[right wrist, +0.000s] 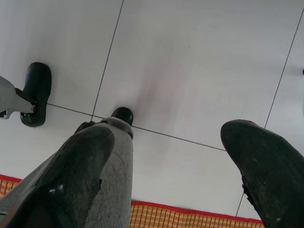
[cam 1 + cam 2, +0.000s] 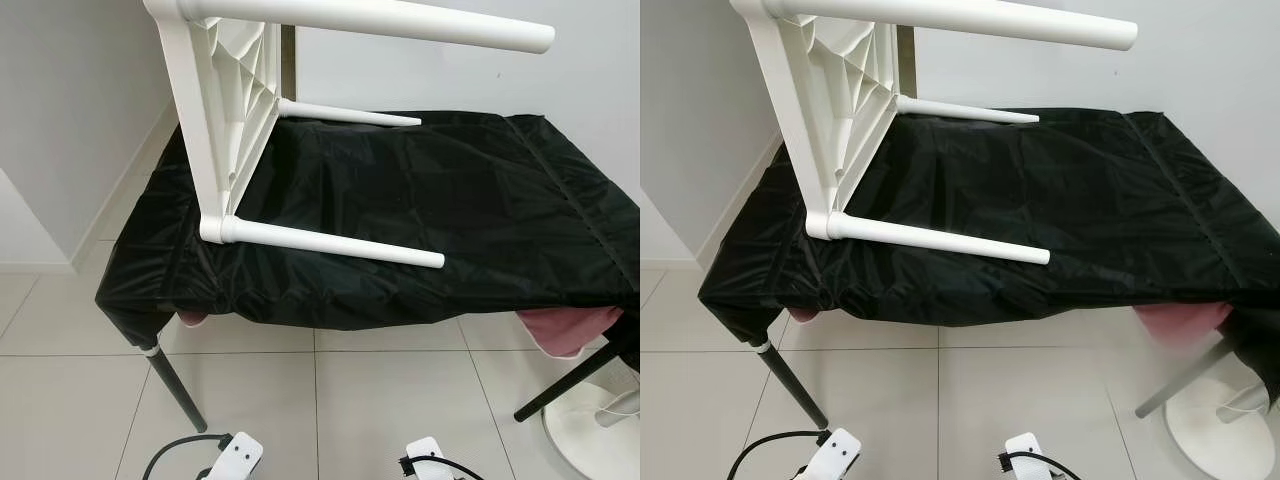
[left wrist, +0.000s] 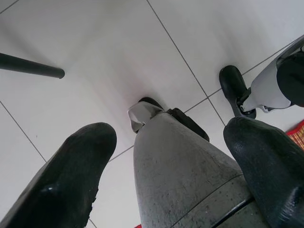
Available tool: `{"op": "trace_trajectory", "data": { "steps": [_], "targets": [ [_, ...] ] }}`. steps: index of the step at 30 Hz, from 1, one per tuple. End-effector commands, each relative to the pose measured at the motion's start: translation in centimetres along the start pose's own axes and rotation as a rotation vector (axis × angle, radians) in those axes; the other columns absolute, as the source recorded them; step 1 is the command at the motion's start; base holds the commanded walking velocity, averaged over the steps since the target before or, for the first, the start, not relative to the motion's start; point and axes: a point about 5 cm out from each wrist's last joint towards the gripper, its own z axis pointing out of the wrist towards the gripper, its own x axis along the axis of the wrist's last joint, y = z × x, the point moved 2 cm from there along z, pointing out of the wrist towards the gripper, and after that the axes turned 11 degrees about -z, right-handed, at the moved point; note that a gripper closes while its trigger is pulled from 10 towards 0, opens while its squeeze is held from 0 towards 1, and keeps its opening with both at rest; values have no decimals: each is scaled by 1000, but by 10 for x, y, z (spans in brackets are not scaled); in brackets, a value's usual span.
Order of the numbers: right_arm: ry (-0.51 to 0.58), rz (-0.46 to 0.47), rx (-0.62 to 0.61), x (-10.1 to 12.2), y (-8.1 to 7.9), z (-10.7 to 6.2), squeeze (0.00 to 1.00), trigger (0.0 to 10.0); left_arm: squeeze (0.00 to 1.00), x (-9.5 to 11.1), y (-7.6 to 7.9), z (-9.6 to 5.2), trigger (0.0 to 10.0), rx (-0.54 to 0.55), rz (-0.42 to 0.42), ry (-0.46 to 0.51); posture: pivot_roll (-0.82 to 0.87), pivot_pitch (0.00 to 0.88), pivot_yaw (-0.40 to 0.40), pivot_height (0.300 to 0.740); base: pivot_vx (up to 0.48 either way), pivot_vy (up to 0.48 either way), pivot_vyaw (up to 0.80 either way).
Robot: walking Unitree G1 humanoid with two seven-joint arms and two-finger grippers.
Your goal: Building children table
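- Three white legs showed on the children's table (image 2: 225, 110), which lay tipped on its side at about ten o'clock on the black-draped bench (image 2: 480, 200): one leg (image 2: 335, 242) along the cloth at the near edge, one (image 2: 350, 115) behind, one (image 2: 390, 18) in the air.
- Both arms hung idle: we saw the left end effector (image 3: 166, 156) spread wide over the floor tiles (image 3: 95, 42), and the right end effector (image 1: 166, 166) likewise wide, holding nothing.
- We judged assembly near done, the fourth corner being out of view.
- To do it well, we would steady the tabletop with one end effector, check every leg for tightness, then grip two legs and turn it upright slowly, as the cloth may slide.
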Motion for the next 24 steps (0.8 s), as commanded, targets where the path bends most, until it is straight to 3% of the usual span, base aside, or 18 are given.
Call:
{"op": "trace_trajectory", "data": {
  "steps": [1,24],
  "targets": [
    [-26,-8,6,-7,-3,-1,0,10000,0,-12,-6,-1,10000,130,-6,-23,-24,0,4,740,0,0,0],
    [-31,-18,10,-9,-2,-2,0,10000,0,-12,-4,-1,10000,126,-21,-22,-14,0,-8,740,0,0,0]
  ]
}}
